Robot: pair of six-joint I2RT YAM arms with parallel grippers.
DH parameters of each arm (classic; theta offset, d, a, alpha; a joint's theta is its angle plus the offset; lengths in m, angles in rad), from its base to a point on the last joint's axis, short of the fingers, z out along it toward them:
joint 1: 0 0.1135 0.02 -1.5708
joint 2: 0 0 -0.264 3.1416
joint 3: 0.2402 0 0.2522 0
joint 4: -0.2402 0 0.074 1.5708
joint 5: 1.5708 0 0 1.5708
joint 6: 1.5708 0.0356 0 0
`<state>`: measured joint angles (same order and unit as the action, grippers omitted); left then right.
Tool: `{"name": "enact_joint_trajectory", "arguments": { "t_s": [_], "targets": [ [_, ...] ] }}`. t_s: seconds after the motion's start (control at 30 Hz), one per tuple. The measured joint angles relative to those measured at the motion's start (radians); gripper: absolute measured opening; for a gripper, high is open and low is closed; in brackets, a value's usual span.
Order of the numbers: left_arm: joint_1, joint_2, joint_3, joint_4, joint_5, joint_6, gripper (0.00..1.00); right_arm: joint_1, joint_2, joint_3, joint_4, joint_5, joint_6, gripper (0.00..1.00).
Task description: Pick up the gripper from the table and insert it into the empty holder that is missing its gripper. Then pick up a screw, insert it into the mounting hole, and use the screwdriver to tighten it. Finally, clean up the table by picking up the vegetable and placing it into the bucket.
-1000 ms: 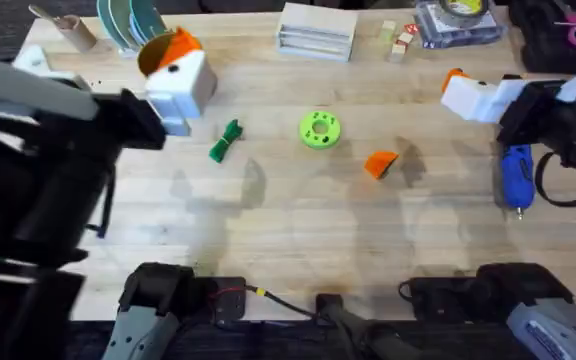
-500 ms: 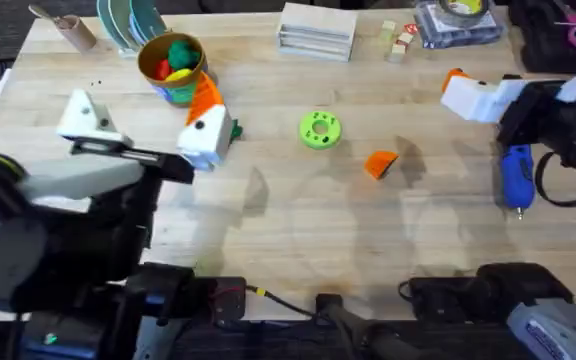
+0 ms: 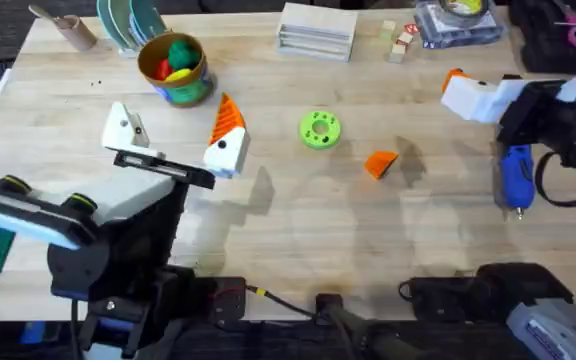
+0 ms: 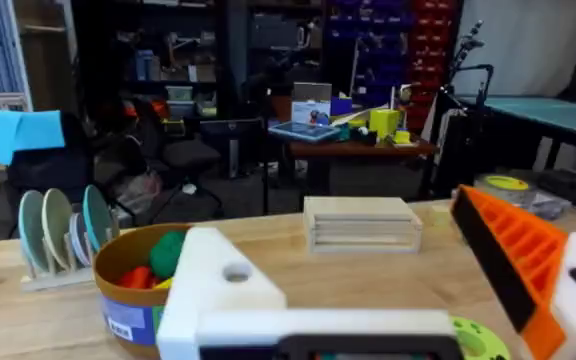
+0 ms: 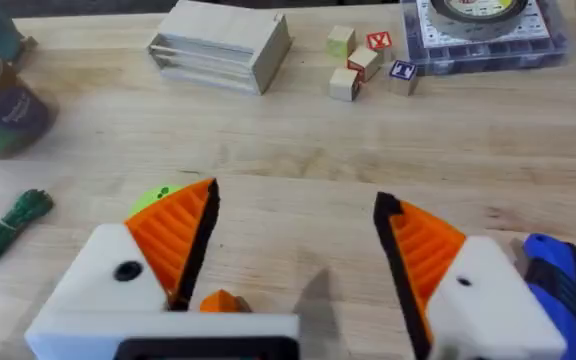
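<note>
The left pincer gapes open beside the bucket near the counter's far-left corner. The right pincer looks open too. The loose gripper lies mid-counter, the screwdriver at the right edge.

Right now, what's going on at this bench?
Nothing is held yet. The left gripper hangs open over the table near the bucket; one of its fingers is the bare white holder with no orange tip. The loose orange gripper lies mid-table. The screwdriver lies beside the right gripper, also open. The vegetable is on the table, not yet in the bucket.
</note>
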<state>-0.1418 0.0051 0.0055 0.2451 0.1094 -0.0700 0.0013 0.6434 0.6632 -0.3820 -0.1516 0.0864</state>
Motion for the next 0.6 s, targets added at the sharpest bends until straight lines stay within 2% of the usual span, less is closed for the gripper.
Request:
{"name": "enact_joint_trajectory", "arguments": {
  "t_s": [0.1,0.23,0.27,0.3,0.47,0.6],
  "targets": [
    [-0.002,0.0,0.0,-0.01,0.0,0.0,0.993,0.0,0.0,0.0,0.0,0.0,0.0,0.991],
    [-0.002,0.0,0.0,-0.086,0.0,0.0,0.993,0.0,0.0,0.0,0.0,0.0,0.0,0.992],
    [-0.002,0.0,0.0,-0.11,0.0,0.0,0.993,0.0,0.0,0.0,0.0,0.0,0.0,0.992],
    [-0.002,0.0,0.0,-0.186,0.0,0.0,0.993,0.0,0.0,0.0,0.0,0.0,0.0,0.991],
    [-0.002,0.0,0.0,-0.311,0.0,0.0,0.993,0.0,0.0,0.0,0.0,0.0,0.0,0.991],
    [-0.002,0.0,0.0,-0.318,0.0,0.0,0.993,0.0,0.0,0.0,0.0,0.0,0.0,0.991]
  ]
}}
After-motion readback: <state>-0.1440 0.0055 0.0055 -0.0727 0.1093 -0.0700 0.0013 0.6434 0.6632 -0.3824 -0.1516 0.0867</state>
